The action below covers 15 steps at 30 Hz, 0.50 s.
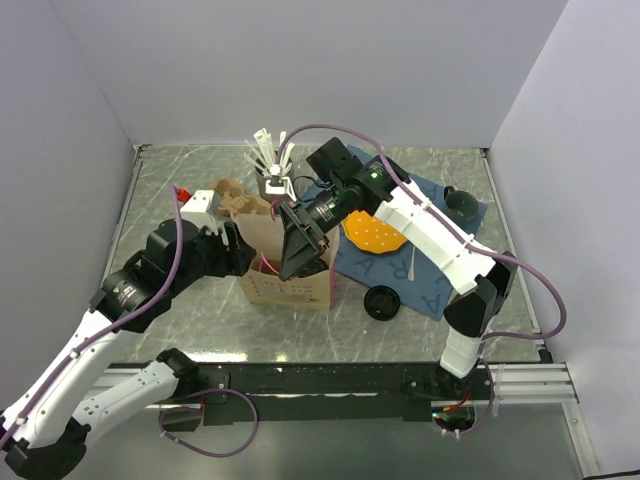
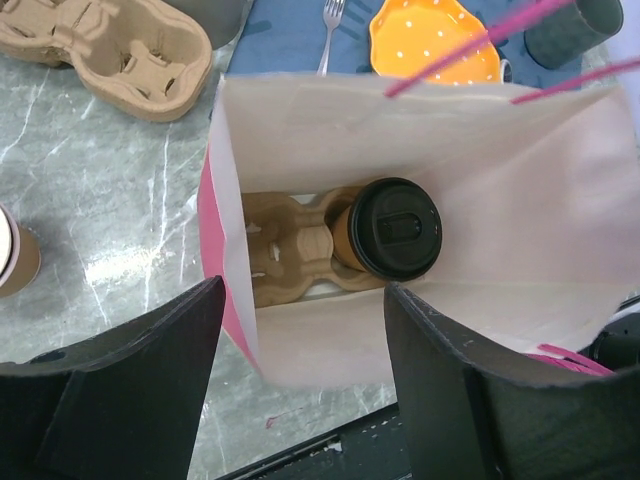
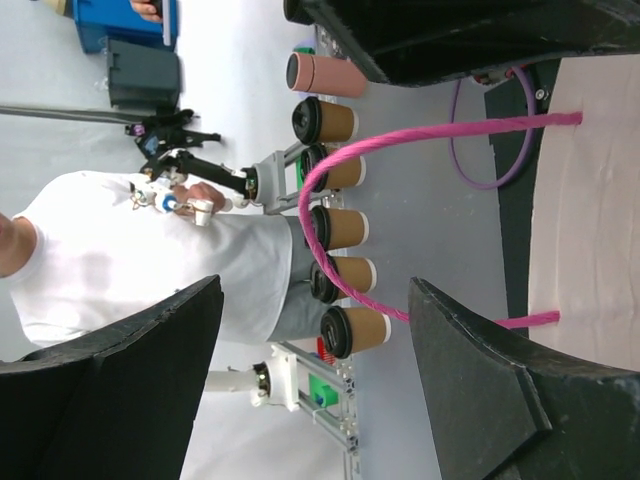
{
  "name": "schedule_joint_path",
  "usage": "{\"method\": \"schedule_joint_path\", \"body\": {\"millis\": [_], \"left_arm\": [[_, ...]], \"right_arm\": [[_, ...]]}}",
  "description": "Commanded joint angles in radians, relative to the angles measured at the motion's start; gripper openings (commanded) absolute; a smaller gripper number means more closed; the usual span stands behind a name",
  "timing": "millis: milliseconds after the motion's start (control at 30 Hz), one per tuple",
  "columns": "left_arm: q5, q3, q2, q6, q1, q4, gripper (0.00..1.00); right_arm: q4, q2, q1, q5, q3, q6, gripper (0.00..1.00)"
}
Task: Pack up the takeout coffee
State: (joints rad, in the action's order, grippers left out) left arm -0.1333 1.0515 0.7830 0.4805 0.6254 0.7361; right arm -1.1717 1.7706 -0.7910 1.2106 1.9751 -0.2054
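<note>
The takeout coffee [image 2: 395, 228], a kraft cup with a black sip lid, stands upright in a cardboard carrier [image 2: 285, 245] at the bottom of the open paper bag [image 2: 320, 120]. My left gripper [image 2: 305, 400] hangs open above the bag's near corner, with one finger on each side of it and neither touching it. My right gripper [image 1: 300, 245] is over the bag's mouth [image 1: 285, 275] and partly hides the coffee from above. In its wrist view the right gripper [image 3: 315, 390] is open and empty, with the bag's pink handle [image 3: 335, 240] arching in front of it.
A spare cup carrier [image 2: 110, 50] and a lidless cup [image 2: 15, 255] lie left of the bag. On the blue mat [image 1: 425, 250] are an orange plate [image 1: 375, 233], a fork [image 2: 330, 25] and a dark cup [image 1: 460, 205]. A loose black lid [image 1: 382, 300] and a cutlery holder [image 1: 270, 170] are nearby.
</note>
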Motion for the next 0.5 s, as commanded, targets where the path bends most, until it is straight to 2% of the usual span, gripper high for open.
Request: {"method": "schedule_joint_path", "body": {"millis": [0,167,300,333,400,467], "left_arm": [[-0.012,0.031,0.007,-0.025,0.000,-0.053,0.70],[-0.022,0.145,0.019,-0.043,-0.001,-0.029,0.74],[-0.057,0.240,0.039,-0.039,-0.001,-0.014,0.83],[-0.064,0.254,0.047,-0.028,-0.001,-0.007,0.84],[-0.077,0.288,0.059,-0.020,-0.001,-0.004,0.88],[-0.083,0.312,0.070,-0.026,-0.001,-0.012,0.89]], "right_arm": [[-0.031,-0.005,0.001,-0.022,0.086,0.020,0.81],[0.047,-0.039,0.004,-0.057,0.177,-0.087,0.79],[0.081,-0.077,0.015,-0.250,0.209,-0.164,0.78],[0.089,-0.111,0.015,-0.384,0.205,-0.187,0.76],[0.153,-0.158,0.015,-0.474,0.142,-0.203,0.77],[0.178,-0.226,0.009,-0.683,0.102,-0.197,0.77]]}}
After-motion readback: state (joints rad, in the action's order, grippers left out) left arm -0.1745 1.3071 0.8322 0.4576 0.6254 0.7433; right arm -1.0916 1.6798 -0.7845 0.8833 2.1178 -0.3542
